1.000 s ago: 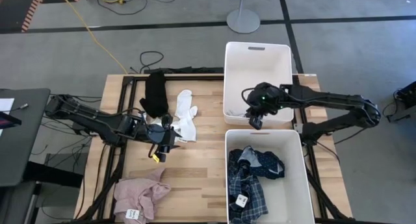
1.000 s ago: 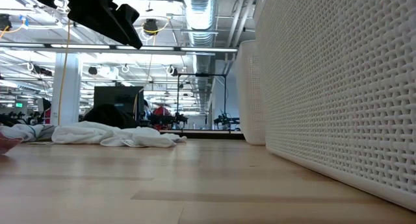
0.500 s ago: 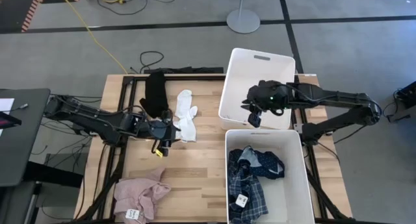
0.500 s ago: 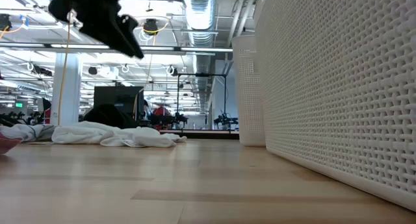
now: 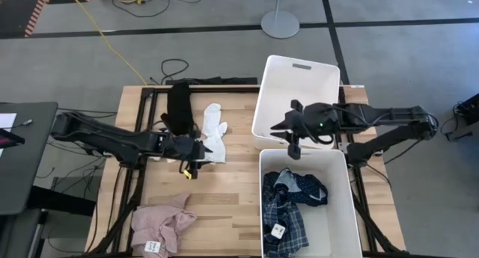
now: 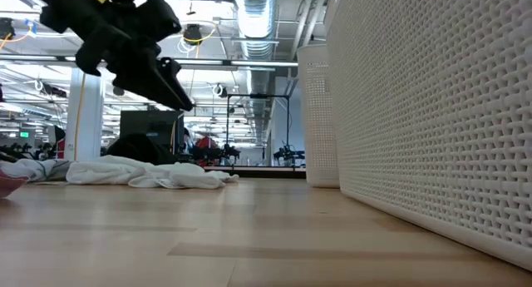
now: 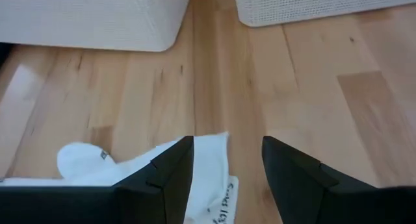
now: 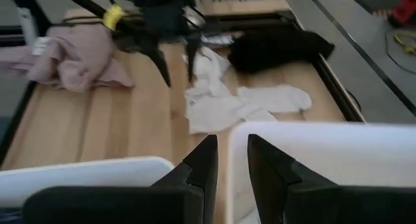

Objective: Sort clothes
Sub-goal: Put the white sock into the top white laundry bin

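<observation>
My near bin (image 5: 348,213) holds the blue plaid shirt (image 5: 284,217) and navy dotted piece (image 5: 305,187), the far bin (image 5: 296,71) tilts under my right gripper (image 5: 291,142), fingers slightly parted and empty, while my left gripper (image 5: 196,155), spread, hovers over the white socks (image 5: 215,131).

From my low view the pink piece (image 6: 7,184) is cut off at the picture's edge. In my left wrist view the white socks (image 7: 140,165) sit partly hidden behind the left end effector (image 7: 225,172), their printed label too small to read.
</observation>
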Motion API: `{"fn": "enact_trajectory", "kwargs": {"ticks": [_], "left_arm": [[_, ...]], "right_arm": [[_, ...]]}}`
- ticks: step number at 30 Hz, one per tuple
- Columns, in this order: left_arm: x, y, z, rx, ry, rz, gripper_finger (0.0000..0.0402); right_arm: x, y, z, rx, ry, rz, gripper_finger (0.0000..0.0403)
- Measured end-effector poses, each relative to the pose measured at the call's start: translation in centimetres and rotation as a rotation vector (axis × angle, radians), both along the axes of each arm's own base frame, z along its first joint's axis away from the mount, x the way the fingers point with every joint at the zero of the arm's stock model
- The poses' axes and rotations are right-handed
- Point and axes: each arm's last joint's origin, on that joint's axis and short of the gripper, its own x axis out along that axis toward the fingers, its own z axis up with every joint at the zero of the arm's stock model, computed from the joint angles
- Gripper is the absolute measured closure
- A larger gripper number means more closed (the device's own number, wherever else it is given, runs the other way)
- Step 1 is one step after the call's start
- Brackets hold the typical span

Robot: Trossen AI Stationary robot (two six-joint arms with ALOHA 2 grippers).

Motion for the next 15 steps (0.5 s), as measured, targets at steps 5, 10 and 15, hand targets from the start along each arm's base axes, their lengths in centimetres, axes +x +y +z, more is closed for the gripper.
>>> {"fn": "enact_trajectory", "kwargs": {"ticks": [5,10,15], "left_arm": [[1.3,0.4,-1.3,-0.004,0.014,-0.026,0.0226],[2.8,0.8,-3.4,0.000,0.099,-0.013,0.0226],[4.4,1.0,-5.4,-0.023,0.190,-0.041,0.0226]], "right_arm": [[0.2,1.8,0.4,-0.009,-0.047,0.081,0.0303],[0.2,3.1,0.4,-0.006,-0.056,0.135,0.0303],[0.4,4.4,0.0,-0.005,-0.040,0.180,0.0303]]}}
